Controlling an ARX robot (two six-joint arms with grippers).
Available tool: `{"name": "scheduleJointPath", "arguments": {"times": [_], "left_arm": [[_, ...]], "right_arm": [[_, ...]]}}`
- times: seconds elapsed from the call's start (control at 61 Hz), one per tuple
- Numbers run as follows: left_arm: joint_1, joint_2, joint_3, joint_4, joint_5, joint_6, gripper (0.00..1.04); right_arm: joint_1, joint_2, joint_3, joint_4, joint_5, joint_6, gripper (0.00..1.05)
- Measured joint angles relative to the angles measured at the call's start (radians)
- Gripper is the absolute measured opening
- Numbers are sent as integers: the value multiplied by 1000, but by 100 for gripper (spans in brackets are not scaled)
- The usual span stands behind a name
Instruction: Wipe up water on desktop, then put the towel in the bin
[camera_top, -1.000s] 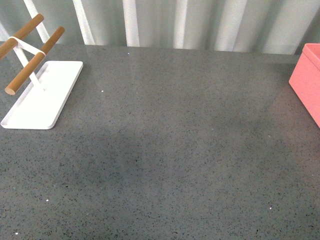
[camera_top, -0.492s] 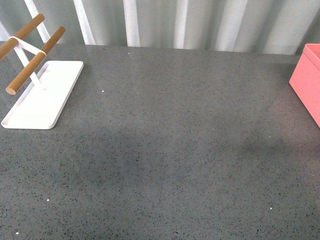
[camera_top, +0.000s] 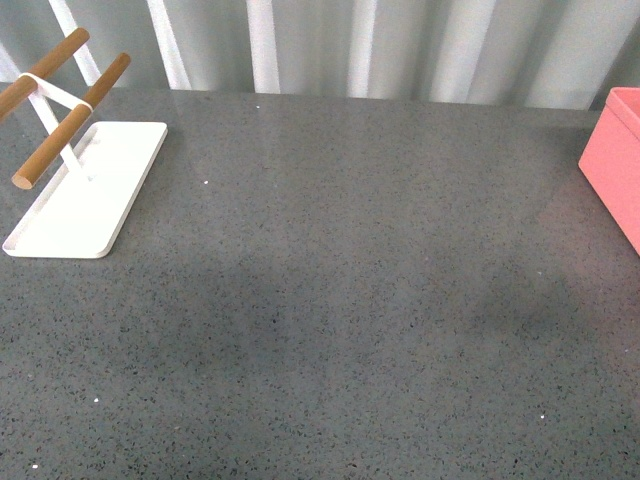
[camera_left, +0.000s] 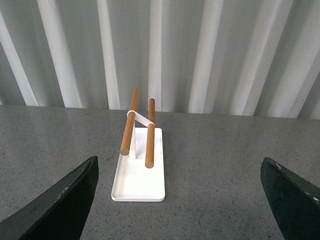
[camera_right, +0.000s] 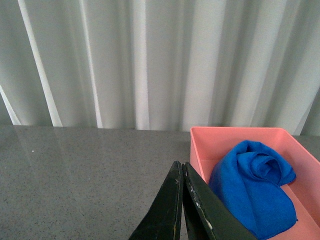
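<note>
Speckled grey desktop (camera_top: 340, 300) shows no water. Beyond the right gripper (camera_right: 183, 200), its jaws pressed together and empty, the towel (camera_right: 252, 190) lies inside the bin (camera_right: 200, 150). Left gripper (camera_left: 177, 200) jaws are spread, facing the white tray (camera_left: 140, 187). Best withdraw both arms without touching the bin.

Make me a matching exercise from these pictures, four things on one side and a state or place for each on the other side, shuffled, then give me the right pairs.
Things:
1. towel
2. white tray
3. left gripper
4. right gripper

States or places:
A. open, fingers wide apart
B. lying bunched inside the bin
C. shut, fingers together, holding nothing
D. standing on the desktop, carrying two wooden rods

Pairs: 1-B, 2-D, 3-A, 4-C
</note>
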Motion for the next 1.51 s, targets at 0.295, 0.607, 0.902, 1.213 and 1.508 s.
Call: {"name": "scheduleJointPath", "arguments": {"times": [0.295,0.607,0.902,1.213,1.508], "left_arm": [[0,0,0,0,0,0,98],[0,-1,0,0,0,0,98],[0,0,0,0,0,0,98],[0,0,0,0,0,0,98],[0,0,0,0,0,0,98]], "right_arm": [[0,-87,0,-87,1,3,3],[0,-275,0,-282,4,7,3],[0,-275,0,-282,4,7,27],[0,-275,0,-282,4,7,86],[0,-275,0,-282,4,8,98]]}}
